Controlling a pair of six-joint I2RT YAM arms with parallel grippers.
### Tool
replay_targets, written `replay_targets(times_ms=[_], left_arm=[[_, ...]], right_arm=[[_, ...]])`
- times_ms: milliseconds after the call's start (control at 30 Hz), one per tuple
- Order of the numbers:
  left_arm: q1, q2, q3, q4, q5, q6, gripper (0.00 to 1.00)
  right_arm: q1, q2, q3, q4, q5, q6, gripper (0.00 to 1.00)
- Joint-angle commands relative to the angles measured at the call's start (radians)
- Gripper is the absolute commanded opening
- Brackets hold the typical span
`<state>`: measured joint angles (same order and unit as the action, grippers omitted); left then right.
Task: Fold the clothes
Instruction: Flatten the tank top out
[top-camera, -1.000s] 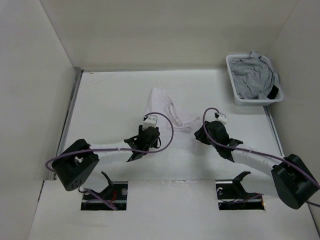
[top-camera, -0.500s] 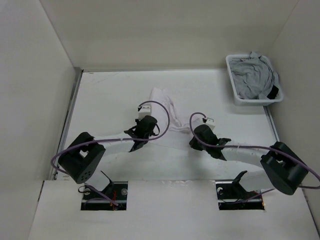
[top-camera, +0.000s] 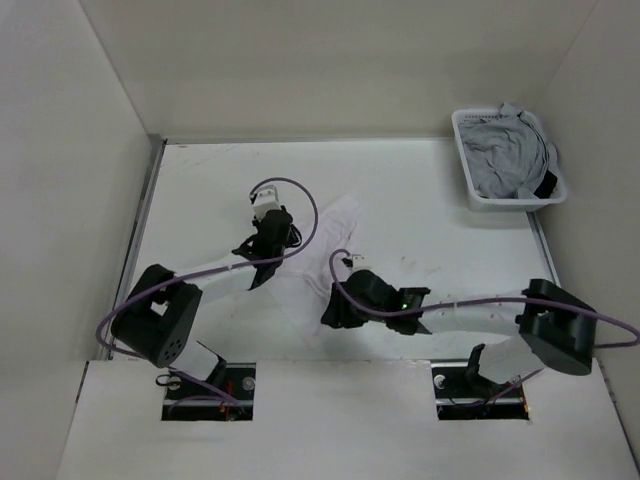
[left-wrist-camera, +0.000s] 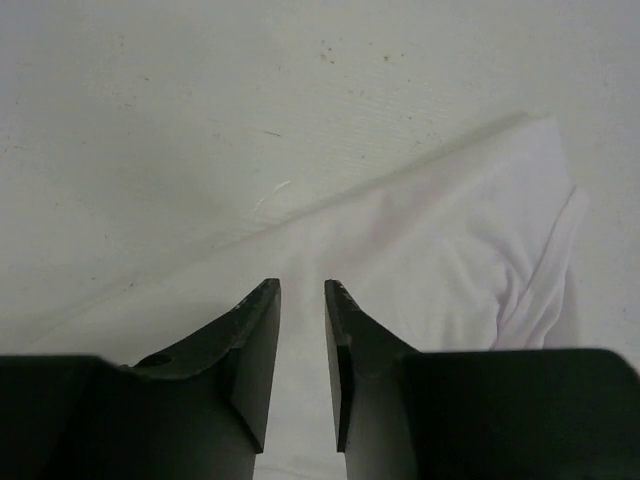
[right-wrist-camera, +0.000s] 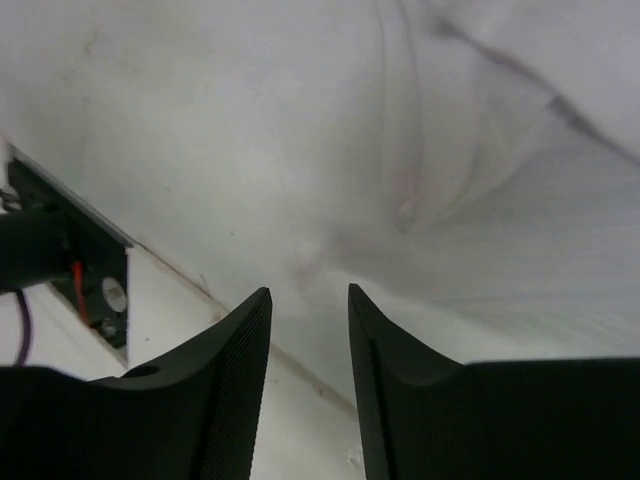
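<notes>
The white shirt (left-wrist-camera: 450, 250) looks thin, limp and light; take hold at a corner. Left claw (left-wrist-camera: 302, 288) narrow, right claw (right-wrist-camera: 308, 292) wider, both empty.

White thin clothes (top-camera: 338, 232), wrinkled, spread diagonally, flat on table (top-camera: 200, 190)

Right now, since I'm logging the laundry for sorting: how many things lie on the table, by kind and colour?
White garment: 1
Grey garment: 1
Basket: 1
Total: 3
</notes>
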<state>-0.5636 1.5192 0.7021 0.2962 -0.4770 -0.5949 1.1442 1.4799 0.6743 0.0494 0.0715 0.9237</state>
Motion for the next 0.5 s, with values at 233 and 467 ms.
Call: replay_targets(times_ms=[233, 467], left_arm=[[-0.012, -0.266, -0.246, -0.135, 0.032, -0.097, 0.36], [-0.046, -0.344, -0.296, -0.187, 0.153, -0.155, 0.40]], right_arm=[[-0.217, -0.184, 0.077, -0.103, 0.093, -0.216, 0.18], [-0.223, -0.018, 0.169, -0.071, 0.125, -0.256, 0.34]])
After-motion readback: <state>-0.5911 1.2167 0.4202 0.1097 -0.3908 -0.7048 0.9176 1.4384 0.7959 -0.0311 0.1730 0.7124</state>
